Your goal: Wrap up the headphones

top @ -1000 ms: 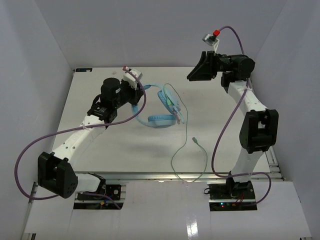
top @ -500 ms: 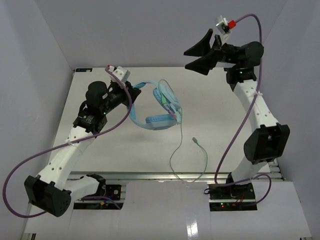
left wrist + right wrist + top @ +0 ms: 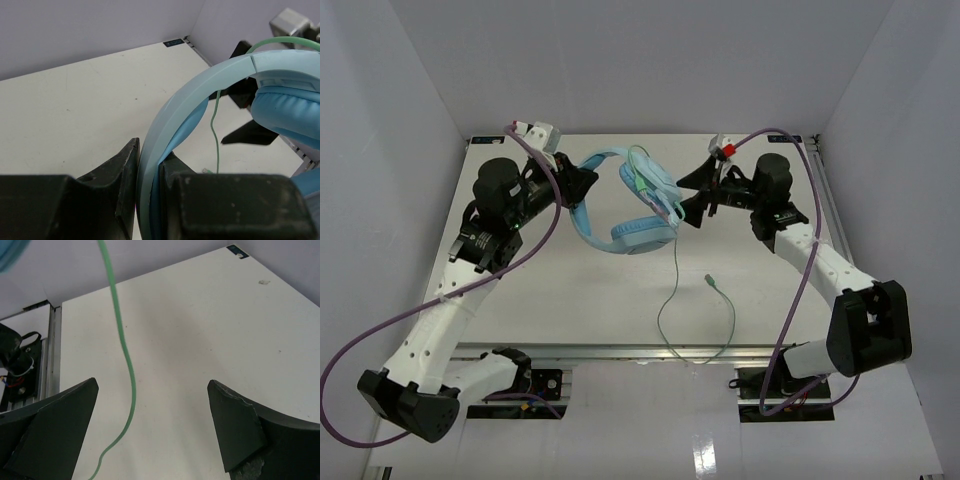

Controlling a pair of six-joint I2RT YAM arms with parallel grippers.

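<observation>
The light blue headphones (image 3: pixel 642 234) hang above the table, held by the headband (image 3: pixel 200 95) between the jaws of my left gripper (image 3: pixel 582 186), which is shut on it (image 3: pixel 148 167). One padded earcup (image 3: pixel 285 107) shows at the right of the left wrist view. The thin green cable (image 3: pixel 674 280) drops from the earcups, loops at the table's front edge and ends in a plug (image 3: pixel 711 281) lying on the table. My right gripper (image 3: pixel 692 196) stands wide open just right of the earcups. The cable (image 3: pixel 125 355) runs between its fingers, nearer the left one, untouched (image 3: pixel 152 390).
The white table (image 3: pixel 550 290) is closed in by grey walls at the back and both sides. A metal rail (image 3: pixel 620 352) runs along the front edge, where the cable loop hangs over. Another rail (image 3: pixel 826 200) lines the right edge.
My left gripper has lifted the headphones up and toward the back. My right arm has swung down from high above to beside the earcups, and its jaws have opened wide.
</observation>
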